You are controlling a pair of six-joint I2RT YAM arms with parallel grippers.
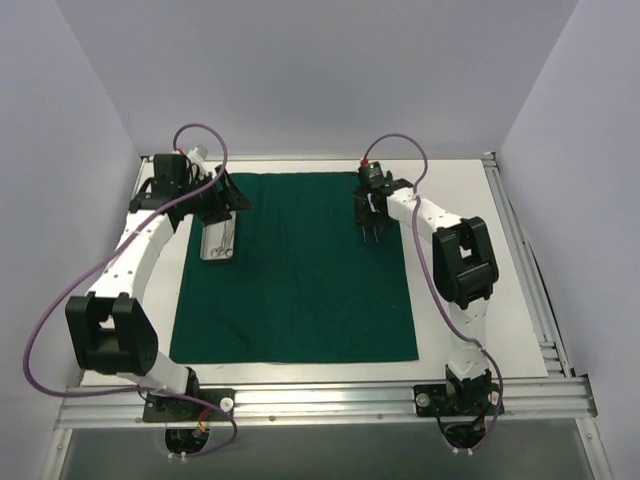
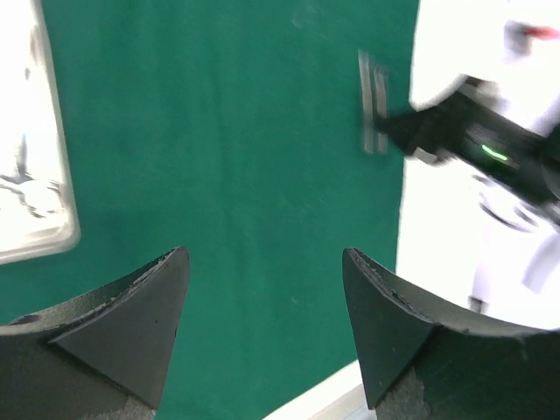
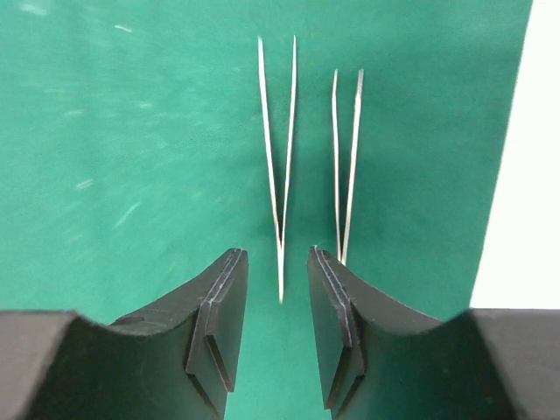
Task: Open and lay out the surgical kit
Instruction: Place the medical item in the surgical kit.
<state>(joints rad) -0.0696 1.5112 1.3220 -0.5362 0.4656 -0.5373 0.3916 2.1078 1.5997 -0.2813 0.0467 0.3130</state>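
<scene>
The right gripper hangs low over the far right part of the green cloth, its jaws a narrow gap apart and closed on nothing. In that gap shows the joined end of the first tweezers, which lie flat on the cloth with their two thin arms spreading away from the gripper. The second tweezers lie just beside them on the side of the cloth's right edge, roughly parallel and apart from them, their joined end tucked behind one finger. Bare white tabletop begins just past that edge.

The left gripper is over the far left corner of the cloth with its jaws wide and nothing between them. Close to it, the steel tray sits on the cloth along the cloth's left edge, toward the far left corner of the tabletop. A pair of metal scissors lies in the tray.

The cloth lies spread flat as a large square over the middle of the tabletop, its far edge near the tabletop's far edge.
</scene>
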